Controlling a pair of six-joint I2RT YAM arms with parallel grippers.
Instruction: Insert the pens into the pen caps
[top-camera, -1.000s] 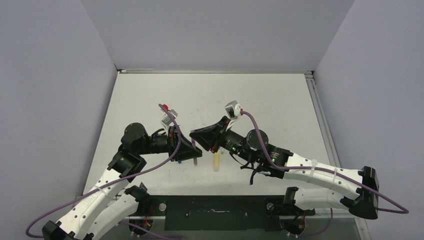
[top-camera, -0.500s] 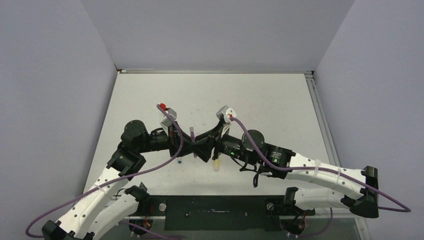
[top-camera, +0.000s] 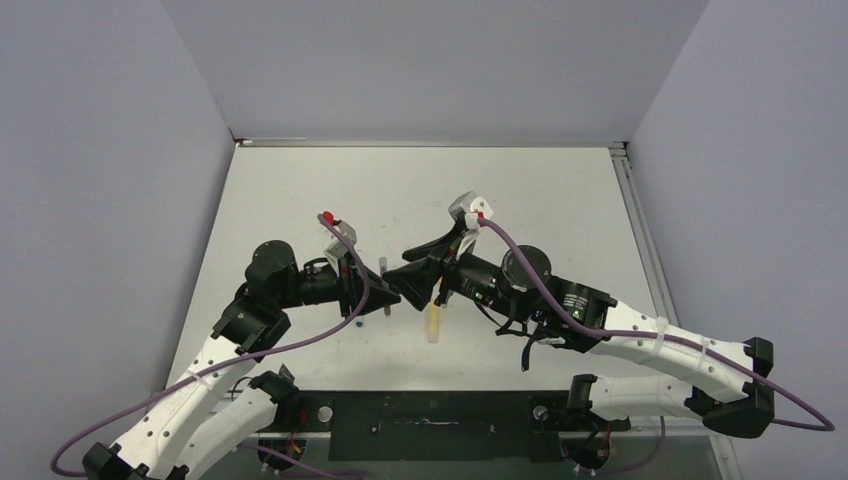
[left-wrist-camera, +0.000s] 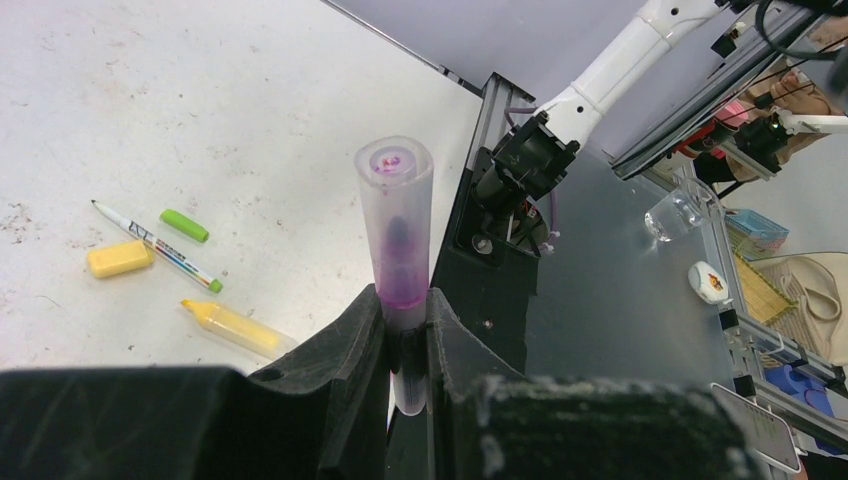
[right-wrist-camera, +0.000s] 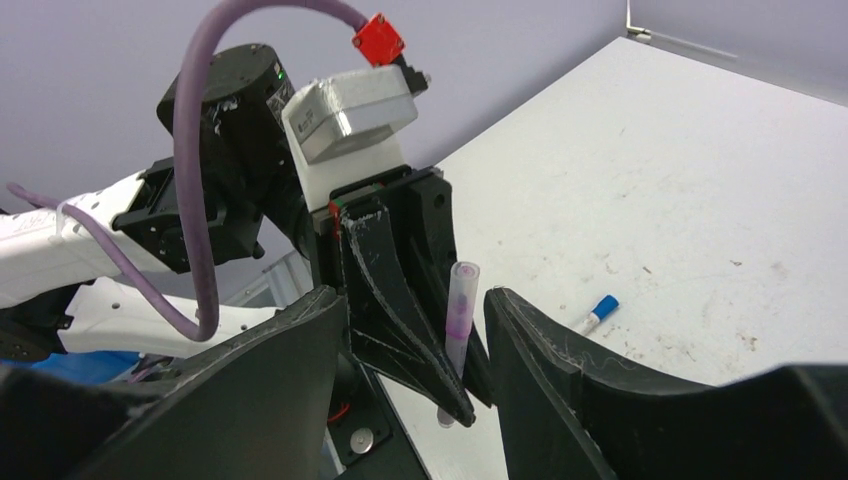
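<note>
My left gripper (left-wrist-camera: 405, 330) is shut on the thin purple pen (left-wrist-camera: 397, 250), which stands upright between its fingers. A translucent pink-purple cap (left-wrist-camera: 394, 175) sits over the pen's top end. My right gripper (right-wrist-camera: 415, 300) is open, and its fingers are short of the purple pen (right-wrist-camera: 458, 320) and the left gripper's fingertips without touching the pen. From above, the two grippers meet at mid-table, left gripper (top-camera: 388, 297) and right gripper (top-camera: 398, 275). On the table lie the yellow marker (left-wrist-camera: 235, 327), a yellow cap (left-wrist-camera: 119, 259), a green cap (left-wrist-camera: 184, 225) and the thin grey-green pen (left-wrist-camera: 155, 245).
A white pen with a blue end (right-wrist-camera: 597, 313) lies on the table beyond the right fingers. The yellow marker (top-camera: 433, 322) lies just near of the grippers. The black base plate (top-camera: 430, 410) runs along the table's near edge, and grey walls (top-camera: 120, 200) close in both sides.
The right gripper has opened from shut and drawn back a little to the right. The left gripper has stayed shut on the purple pen.
</note>
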